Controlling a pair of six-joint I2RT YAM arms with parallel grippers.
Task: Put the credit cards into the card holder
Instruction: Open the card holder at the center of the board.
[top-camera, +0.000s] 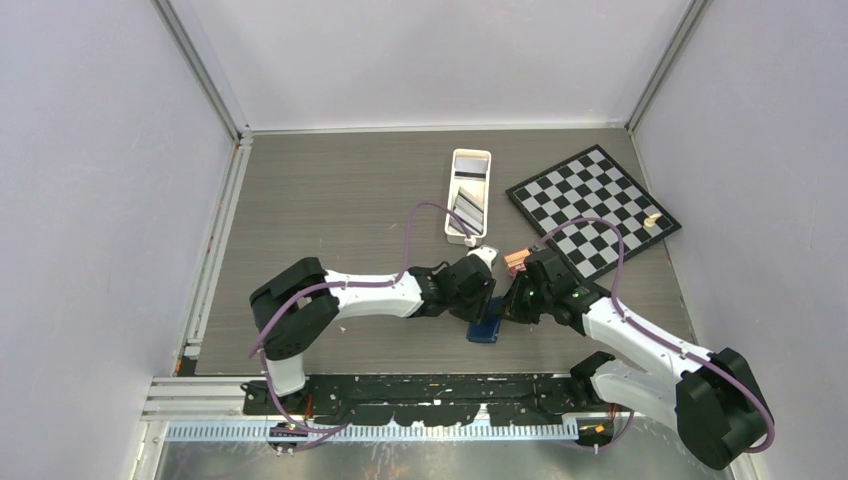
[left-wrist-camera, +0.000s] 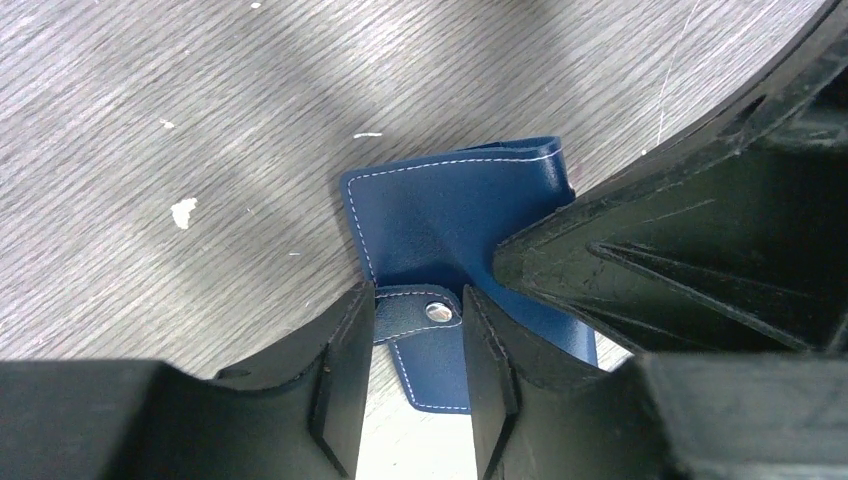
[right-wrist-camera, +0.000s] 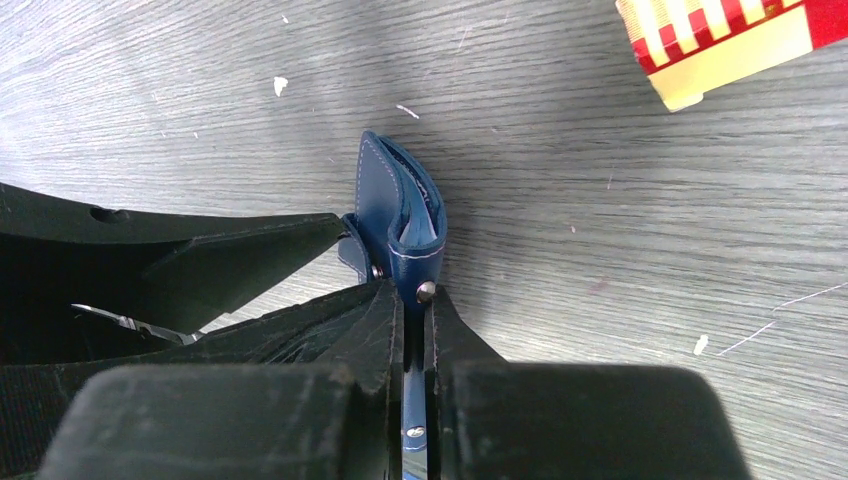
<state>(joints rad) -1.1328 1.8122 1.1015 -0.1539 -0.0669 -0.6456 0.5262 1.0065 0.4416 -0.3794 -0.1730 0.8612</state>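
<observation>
Right gripper (right-wrist-camera: 412, 290) is pinched tight on the right edge of the card holder (right-wrist-camera: 400, 200). The left gripper (left-wrist-camera: 415, 300) straddles its strap (left-wrist-camera: 400, 312), grip unclear. Beyond both, the credit cards (top-camera: 465, 207) lie in the tray (top-camera: 470, 154).

white tray (top-camera: 449, 205): long, mid-table toward the back | chessboard (top-camera: 593, 210): black-and-white, set askew, right of tray, not touching | small tan piece (top-camera: 652, 220): on chessboard, near its right edge | red-and-yellow banded pack (top-camera: 516, 262): on table, by chessboard's near-left edge | grey wood-grain table (top-camera: 340, 200): scratched, dotted with white specks (left-wrist-camera: 183, 211)
</observation>
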